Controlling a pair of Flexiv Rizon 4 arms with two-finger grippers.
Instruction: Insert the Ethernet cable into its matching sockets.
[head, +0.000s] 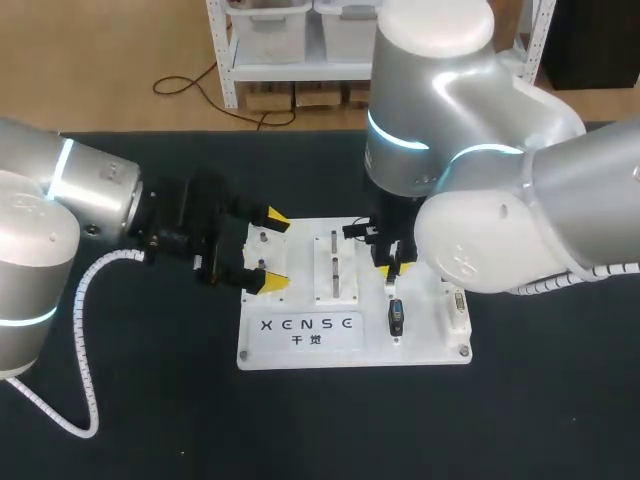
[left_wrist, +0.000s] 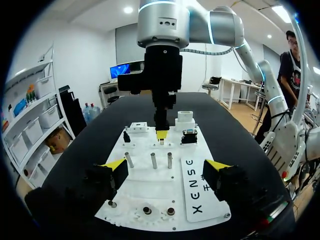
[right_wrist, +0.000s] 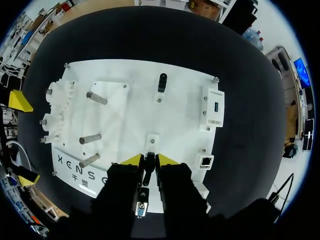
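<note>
Right gripper (right_wrist: 149, 160) clamped on black Ethernet plug (right_wrist: 148, 175), low over white board (right_wrist: 125, 115) | left gripper (head: 272, 250) spread apart at board edge | risk: jammed or tilted plug from lowering off-line from socket (right_wrist: 206, 161)

Your left gripper (head: 273, 250): level, fingers spread wide | your right gripper (right_wrist: 149, 159): pointing down, pinching black plug (right_wrist: 148, 169)

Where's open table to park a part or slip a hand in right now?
Bare table on the robot's side of the white board, and beyond it between the arms. Crowded: left claw sits open over the board's left edge; right claw hangs over its middle-right.
</note>
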